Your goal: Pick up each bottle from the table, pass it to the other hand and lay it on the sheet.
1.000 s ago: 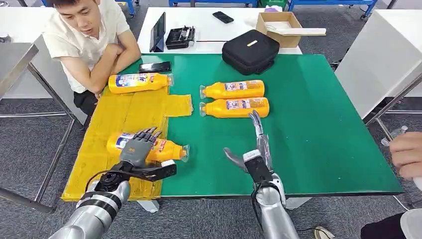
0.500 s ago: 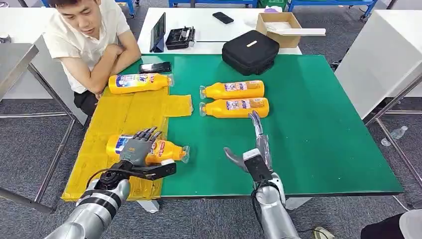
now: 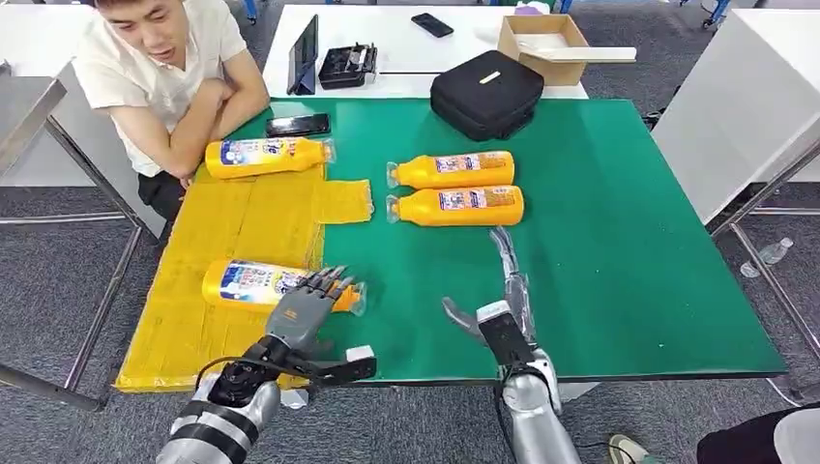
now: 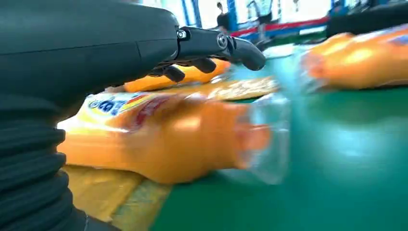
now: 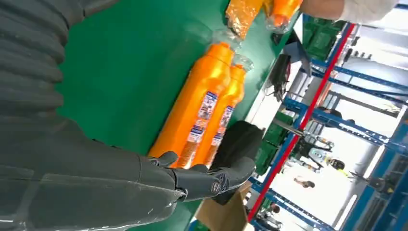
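An orange bottle (image 3: 253,283) lies on its side on the yellow sheet (image 3: 242,227), its clear cap over the green mat. My left hand (image 3: 307,307) hovers at its cap end with fingers spread, holding nothing. In the left wrist view the fingers (image 4: 216,45) stand above the bottle (image 4: 168,139) without touching it. A second bottle (image 3: 266,155) lies at the sheet's far end. Two more bottles (image 3: 450,171) (image 3: 454,205) lie side by side on the mat. My right hand (image 3: 503,290) is open just short of them, fingers stretched towards the nearer bottle (image 5: 199,108).
A person (image 3: 164,77) sits at the far left corner with arms folded on the table edge. A phone (image 3: 298,125) and a black case (image 3: 485,95) lie at the mat's far edge. A cardboard box (image 3: 541,43) stands on the white table behind.
My left hand has risen and moved to the right along the near bottle, towards its cap end. The bottle stays on the sheet. The right hand has barely moved.
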Tool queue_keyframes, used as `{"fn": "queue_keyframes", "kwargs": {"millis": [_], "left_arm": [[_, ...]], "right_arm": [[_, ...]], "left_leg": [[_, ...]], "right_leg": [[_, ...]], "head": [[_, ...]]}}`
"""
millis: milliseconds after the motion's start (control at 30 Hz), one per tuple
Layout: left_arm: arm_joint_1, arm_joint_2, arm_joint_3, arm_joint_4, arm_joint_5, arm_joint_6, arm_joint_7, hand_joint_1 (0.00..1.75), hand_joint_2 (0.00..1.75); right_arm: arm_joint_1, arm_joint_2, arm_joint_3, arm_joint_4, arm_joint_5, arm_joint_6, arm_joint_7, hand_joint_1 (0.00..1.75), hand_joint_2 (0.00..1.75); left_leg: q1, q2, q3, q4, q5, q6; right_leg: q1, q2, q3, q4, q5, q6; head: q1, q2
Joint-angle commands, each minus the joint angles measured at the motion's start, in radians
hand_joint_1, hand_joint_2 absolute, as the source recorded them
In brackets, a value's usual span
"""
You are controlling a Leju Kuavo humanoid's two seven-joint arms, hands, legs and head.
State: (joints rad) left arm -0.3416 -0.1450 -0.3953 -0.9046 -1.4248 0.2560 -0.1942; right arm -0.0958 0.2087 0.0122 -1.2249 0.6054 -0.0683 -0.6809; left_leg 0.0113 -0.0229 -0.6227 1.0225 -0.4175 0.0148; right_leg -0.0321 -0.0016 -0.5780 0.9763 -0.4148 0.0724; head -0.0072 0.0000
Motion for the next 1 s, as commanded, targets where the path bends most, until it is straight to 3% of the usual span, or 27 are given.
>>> {"fn": "queue_keyframes", "kwargs": {"millis": [33, 300, 367, 400, 433, 533, 667, 833, 867, 900, 967, 1000], "left_arm": [[0.031, 0.053, -0.137, -0.175, 0.007, 0.043, 0.01, 0.0, 1.75], [0.064, 0.046, -0.156, -0.284, -0.04, 0.123, 0.035, 0.0, 1.75], [0.104, 0.018, -0.12, -0.342, 0.04, 0.115, 0.011, 0.0, 1.75], [0.145, -0.018, -0.079, -0.406, 0.141, 0.105, -0.029, 0.0, 1.75], [0.176, -0.051, -0.051, -0.448, 0.245, 0.08, -0.06, 0.0, 1.75], [0.22, -0.076, -0.023, -0.529, 0.342, 0.04, -0.089, 0.0, 1.75], [0.318, -0.159, 0.082, -0.592, 0.72, -0.039, -0.19, 0.0, 1.75], [0.355, -0.161, 0.096, -0.608, 0.747, -0.043, -0.202, 0.0, 1.75], [0.36, -0.189, 0.126, -0.603, 0.825, -0.083, -0.197, 0.0, 1.75], [0.366, -0.204, 0.148, -0.608, 0.889, -0.121, -0.184, 0.0, 1.75], [0.384, -0.204, 0.159, -0.634, 0.934, -0.125, -0.177, 0.0, 1.75], [0.396, -0.203, 0.158, -0.654, 0.935, -0.135, -0.185, 0.0, 1.75]], "right_arm": [[-0.003, -0.007, -0.024, -0.013, 0.011, 0.0, 0.006, 0.0, 1.75], [0.012, -0.009, -0.026, -0.054, 0.019, -0.002, 0.018, 0.0, 1.75], [0.028, 0.001, -0.053, -0.084, -0.057, 0.067, 0.028, 0.0, 1.75], [0.044, 0.011, -0.087, -0.111, -0.168, 0.16, 0.036, 0.0, 1.75], [0.057, 0.018, -0.104, -0.135, -0.186, 0.165, 0.029, 0.0, 1.75], [0.095, 0.008, -0.1, -0.208, -0.161, 0.164, 0.034, 0.0, 1.75], [0.189, 0.008, -0.098, -0.37, 0.003, 0.059, 0.073, 0.0, 1.75], [0.212, 0.016, -0.103, -0.405, 0.012, 0.064, 0.085, 0.0, 1.75], [0.206, 0.038, -0.121, -0.398, -0.034, 0.104, 0.111, 0.0, 0.0], [0.209, 0.062, -0.137, -0.417, -0.101, 0.159, 0.15, 0.0, 0.0], [0.216, 0.106, -0.138, -0.466, -0.085, 0.161, 0.212, 0.0, 0.0], [0.224, 0.116, -0.115, -0.501, -0.064, 0.158, 0.217, 0.0, 1.75]], "left_leg": [[0.0, 0.004, 0.002, 0.0, -0.002, 0.0], [0.0, 0.004, -0.001, 0.0, -0.001, 0.0], [0.0, 0.002, -0.003, 0.0, -0.001, 0.0], [0.001, 0.003, -0.002, 0.0, -0.002, 0.0], [0.0, 0.002, -0.004, 0.0, -0.001, 0.0], [0.0, 0.002, -0.003, 0.001, -0.003, 0.0], [0.0, 0.003, -0.004, 0.001, -0.003, 0.0], [0.0, 0.004, -0.004, 0.0, -0.004, -0.001], [0.0, 0.004, -0.005, 0.0, -0.004, -0.001], [0.0, 0.005, -0.004, 0.0, -0.004, -0.001], [0.001, 0.005, -0.004, 0.001, -0.004, -0.001], [0.0, 0.004, -0.006, 0.001, -0.003, -0.001]], "right_leg": [[0.001, 0.001, 0.001, 0.0, -0.002, -0.005], [0.001, 0.001, -0.002, 0.0, -0.001, -0.004], [0.001, 0.0, -0.003, 0.0, -0.001, -0.003], [0.001, 0.001, -0.002, 0.0, -0.001, -0.004], [0.0, 0.0, -0.004, 0.0, -0.001, -0.002], [0.001, -0.001, -0.003, 0.001, -0.003, -0.004], [0.001, 0.0, -0.004, 0.0, -0.003, -0.004], [0.001, 0.001, -0.004, 0.0, -0.003, -0.004], [0.001, 0.001, -0.006, 0.0, -0.002, -0.004], [0.001, 0.002, -0.005, 0.0, -0.002, -0.005], [0.002, 0.002, -0.006, 0.0, -0.002, -0.005], [0.001, 0.002, -0.008, 0.0, -0.002, -0.003]], "head": [[0.0, 0.0], [0.0, 0.0], [0.0, 0.0], [0.0, 0.0], [0.0, 0.0], [0.0, 0.0], [0.0, 0.0], [0.0, 0.0], [0.0, 0.0], [0.0, 0.0], [0.0, 0.0], [0.0, 0.0]]}}
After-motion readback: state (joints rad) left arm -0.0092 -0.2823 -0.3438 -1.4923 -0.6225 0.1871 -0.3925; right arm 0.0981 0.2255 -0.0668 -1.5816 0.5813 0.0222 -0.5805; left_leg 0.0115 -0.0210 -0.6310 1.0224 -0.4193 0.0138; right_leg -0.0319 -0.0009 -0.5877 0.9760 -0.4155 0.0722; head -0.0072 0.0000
